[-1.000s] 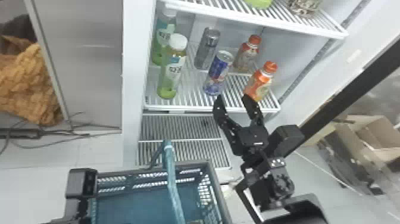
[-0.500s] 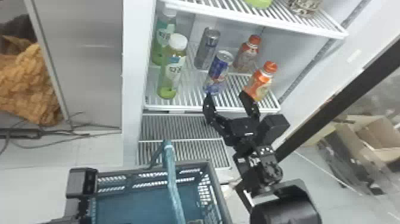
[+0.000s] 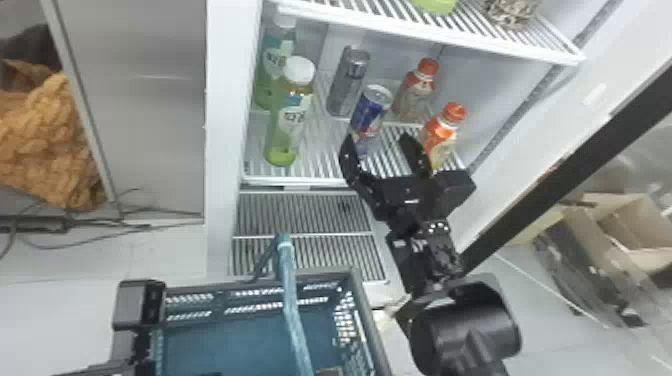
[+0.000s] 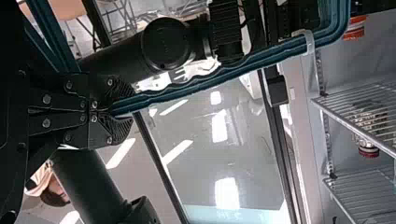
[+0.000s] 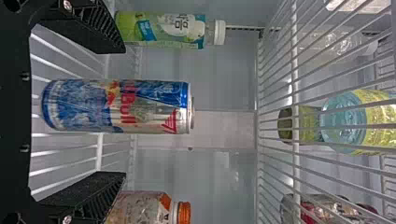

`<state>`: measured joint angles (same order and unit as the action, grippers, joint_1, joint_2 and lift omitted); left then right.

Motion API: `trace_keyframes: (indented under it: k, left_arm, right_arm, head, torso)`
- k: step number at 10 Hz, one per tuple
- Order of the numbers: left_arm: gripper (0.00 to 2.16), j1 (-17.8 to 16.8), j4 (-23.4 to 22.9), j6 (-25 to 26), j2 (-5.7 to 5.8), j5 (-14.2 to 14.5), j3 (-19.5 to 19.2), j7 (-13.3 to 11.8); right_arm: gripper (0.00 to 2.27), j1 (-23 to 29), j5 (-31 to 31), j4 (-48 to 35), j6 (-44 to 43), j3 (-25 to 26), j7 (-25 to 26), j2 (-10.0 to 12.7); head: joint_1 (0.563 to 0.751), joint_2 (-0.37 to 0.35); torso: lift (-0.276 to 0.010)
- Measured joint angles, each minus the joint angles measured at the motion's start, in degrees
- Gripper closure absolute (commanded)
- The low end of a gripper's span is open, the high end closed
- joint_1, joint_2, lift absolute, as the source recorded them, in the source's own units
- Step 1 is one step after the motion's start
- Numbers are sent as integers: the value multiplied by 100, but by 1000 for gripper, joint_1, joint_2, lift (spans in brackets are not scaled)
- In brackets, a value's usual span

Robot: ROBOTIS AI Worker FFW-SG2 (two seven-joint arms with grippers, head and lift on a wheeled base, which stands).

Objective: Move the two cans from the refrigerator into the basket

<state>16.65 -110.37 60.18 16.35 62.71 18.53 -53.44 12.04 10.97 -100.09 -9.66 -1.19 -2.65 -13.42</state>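
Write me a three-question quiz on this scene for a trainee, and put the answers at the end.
1. Fill in the blank: The left gripper is shut on the basket's ____.

2. True or false: The right gripper is open, and the blue can stands upright in the refrigerator.

3. Choose one: The two bottles to the robot's right of the blue can are capped in:
a) white
b) orange
c) green

Key: 1. handle; 2. true; 3. b
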Motion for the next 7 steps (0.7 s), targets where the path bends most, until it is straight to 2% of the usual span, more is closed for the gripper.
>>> trace_keyframes:
  k: [5, 6, 7]
  left_arm:
    - [1190, -46, 16, 0, 15, 5, 42, 0]
    - [1190, -48, 19, 0, 17, 10, 43, 0]
    - [1190, -50, 19, -2, 18, 13, 43, 0]
  right_arm:
    - [88, -585, 110, 475, -47, -188, 80, -46]
    - [130, -635, 90, 542, -47, -190, 105, -46]
    - [266, -675, 65, 592, -47, -197, 124, -50]
  head:
    - [695, -350]
    - [695, -350]
    - [695, -350]
  torso:
    - [-276]
    - [-276]
    - [-276]
